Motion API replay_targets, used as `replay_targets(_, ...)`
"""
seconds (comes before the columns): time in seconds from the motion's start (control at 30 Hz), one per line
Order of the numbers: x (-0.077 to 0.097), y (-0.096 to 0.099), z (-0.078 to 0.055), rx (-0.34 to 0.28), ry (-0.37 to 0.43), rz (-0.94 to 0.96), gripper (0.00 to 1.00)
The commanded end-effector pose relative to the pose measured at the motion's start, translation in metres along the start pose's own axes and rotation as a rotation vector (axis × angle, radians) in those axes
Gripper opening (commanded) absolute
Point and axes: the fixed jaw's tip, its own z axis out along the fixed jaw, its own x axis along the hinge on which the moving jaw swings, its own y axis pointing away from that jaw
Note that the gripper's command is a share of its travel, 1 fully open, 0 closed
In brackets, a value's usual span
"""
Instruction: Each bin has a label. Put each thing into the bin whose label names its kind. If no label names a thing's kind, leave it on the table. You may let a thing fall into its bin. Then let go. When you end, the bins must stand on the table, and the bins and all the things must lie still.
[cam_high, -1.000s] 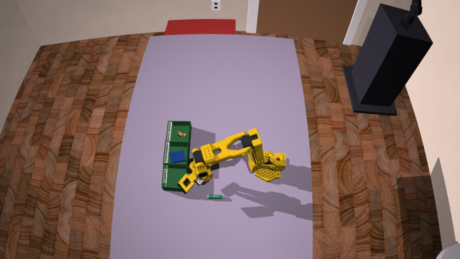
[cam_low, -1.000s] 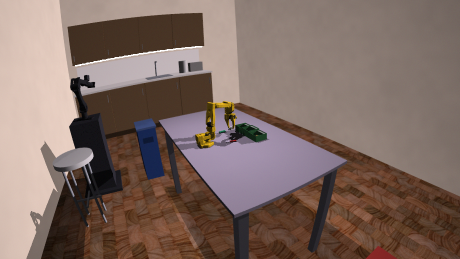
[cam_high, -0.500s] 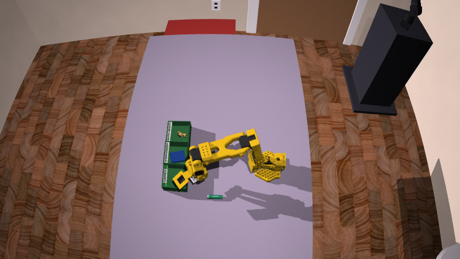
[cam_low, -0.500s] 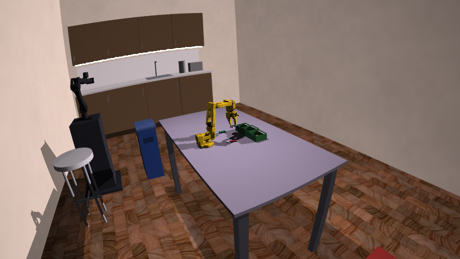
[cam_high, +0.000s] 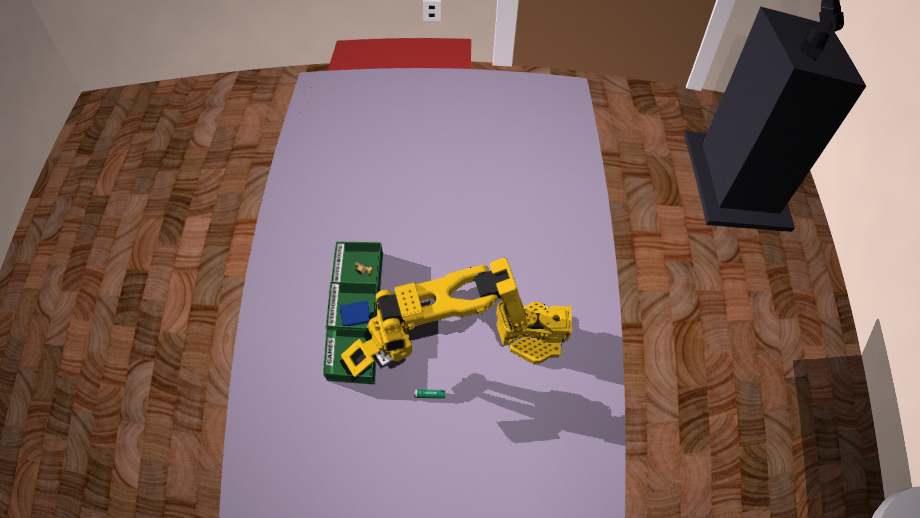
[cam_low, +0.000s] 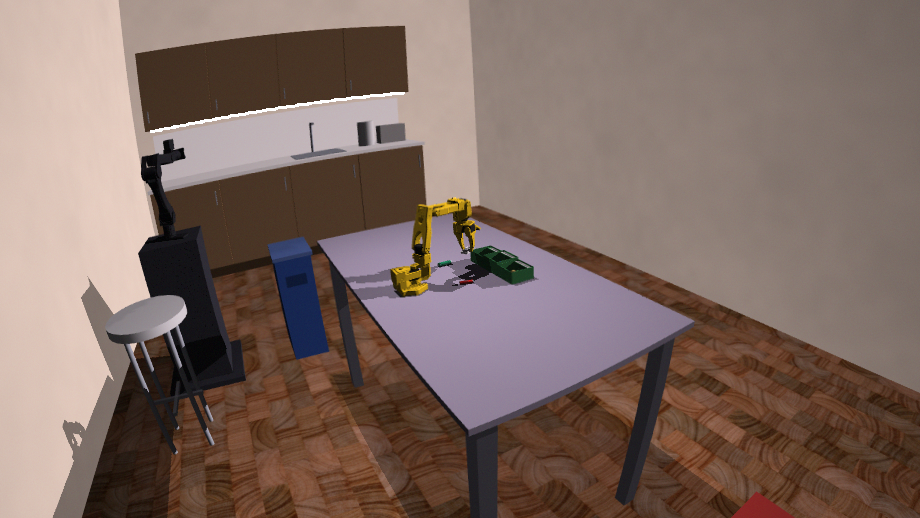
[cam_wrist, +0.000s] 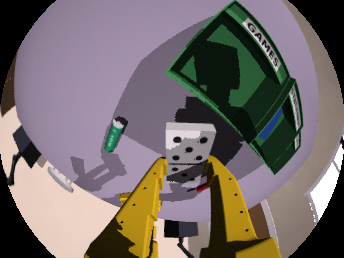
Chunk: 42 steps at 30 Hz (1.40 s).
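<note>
One domino (cam_wrist: 190, 151), white with black pips, is pinched between the yellow fingers of the gripper (cam_wrist: 187, 180); it stands up out of the grip, its upper half free. It is held off the counter (cam_high: 450, 160), at the near edge of the bins, presumably so that it can be dropped in rather than set down.

One battery (cam_high: 430, 393), green, lies flat on the counter near the gripper and apart from the bins. No readable label names its kind, so it probably stays where it is.

One small red thing (cam_low: 464, 281) lies on the counter by the arm's shadow in the exterior view; too small to identify.

Three green bins in a row, touching end to end:
- GAMES bin (cam_wrist: 262, 43), nearest the gripper; what shows of its floor is dark with shadow. In the top view the gripper overhangs its rim (cam_high: 328, 360). This looks like the domino's destination.
- STATIONERY bin (cam_high: 334, 305), middle; holds a blue block (cam_high: 354, 313).
- Far bin (cam_high: 339, 260), label not legible; holds a small tan piece (cam_high: 364, 267).

One arm base (cam_high: 537, 350), yellow, sits on the counter well apart from the bins; the arm reaches across to them.

Judgement: the domino needs carrying a little further over the GAMES bin before release.
</note>
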Motion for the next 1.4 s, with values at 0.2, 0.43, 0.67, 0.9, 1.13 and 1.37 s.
replay_targets(0.2, -0.011, -0.007, -0.011, 0.016, -0.056, 0.056, 0.00)
replay_targets(0.43, -0.017, -0.011, -0.015, 0.021, -0.075, 0.094, 0.00)
replay_targets(0.67, -0.023, -0.014, -0.018, 0.026, -0.096, 0.134, 0.00)
replay_targets(0.9, -0.024, -0.015, -0.019, 0.027, -0.100, 0.141, 0.00)
replay_targets(1.13, -0.025, -0.016, -0.019, 0.027, -0.104, 0.148, 0.00)
replay_targets(1.37, -0.032, -0.019, -0.019, 0.032, -0.126, 0.187, 0.00)
